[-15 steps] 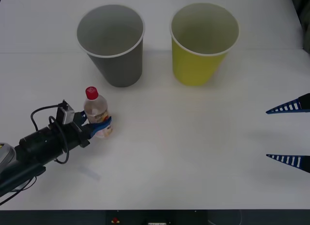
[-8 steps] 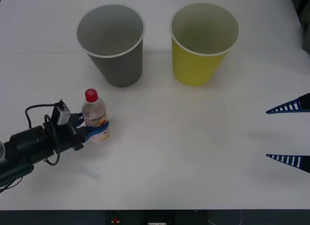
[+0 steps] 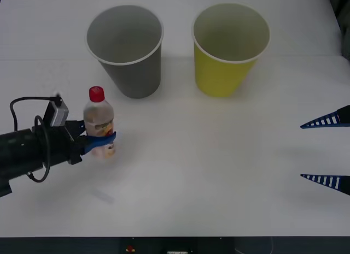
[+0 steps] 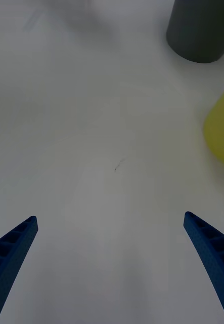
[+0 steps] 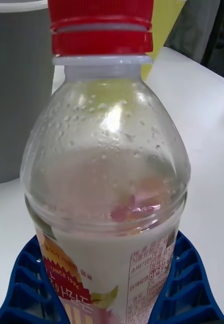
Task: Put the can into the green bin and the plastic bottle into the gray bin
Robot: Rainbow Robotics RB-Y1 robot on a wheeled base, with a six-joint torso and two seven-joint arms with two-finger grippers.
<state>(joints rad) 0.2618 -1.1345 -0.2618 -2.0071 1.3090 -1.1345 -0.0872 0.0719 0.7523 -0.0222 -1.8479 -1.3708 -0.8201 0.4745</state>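
The plastic bottle (image 3: pixel 98 122), clear with a red cap and a white, red and yellow label, stands upright in my left gripper (image 3: pixel 101 140), whose blue fingers are shut around its lower body at the table's left side. Up close in the left wrist view the plastic bottle (image 5: pixel 106 172) rises between the blue fingers (image 5: pixel 185 283). The gray bin (image 3: pixel 127 51) stands behind and slightly right of the bottle, also seen as the gray bin (image 5: pixel 15 91). My right gripper (image 3: pixel 327 151) hovers open at the right edge. The can is out of view.
The green bin (image 3: pixel 229 49) stands to the right of the gray one; the right wrist view catches the green bin (image 4: pixel 222 129) and the gray bin (image 4: pixel 200 28). White table (image 3: pixel 219 172) spreads between the two arms.
The left gripper has carried the bottle leftward and lifted it slightly, away from its earlier spot. The right arm has stayed put.
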